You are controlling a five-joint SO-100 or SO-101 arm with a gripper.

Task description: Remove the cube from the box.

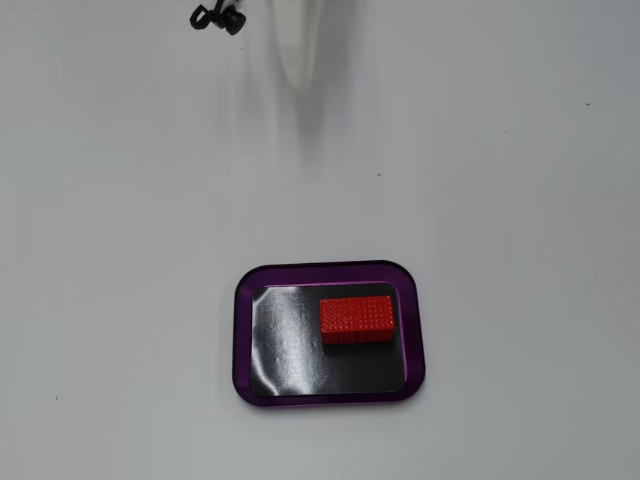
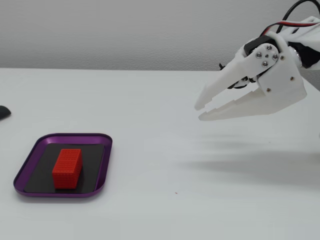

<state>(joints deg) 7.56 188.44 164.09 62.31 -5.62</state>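
Observation:
The red cube (image 1: 356, 319) lies flat inside the box (image 1: 243, 340), a shallow purple-rimmed tray with a black bottom, toward its upper right part in a fixed view. In the side-on fixed view the cube (image 2: 67, 168) stands in the middle of the box (image 2: 30, 165) at the lower left. My white gripper (image 2: 199, 111) hovers well above the table far to the right of the box, its fingers pressed nearly together and holding nothing. Seen from above, the gripper (image 1: 299, 85) pokes in at the top edge, far from the box.
The table is plain white. A small black part of my arm shows at the top edge near the gripper. A dark object (image 2: 3, 112) sits at the left edge of the side-on view. The arm's body and wires (image 2: 295, 35) fill the upper right.

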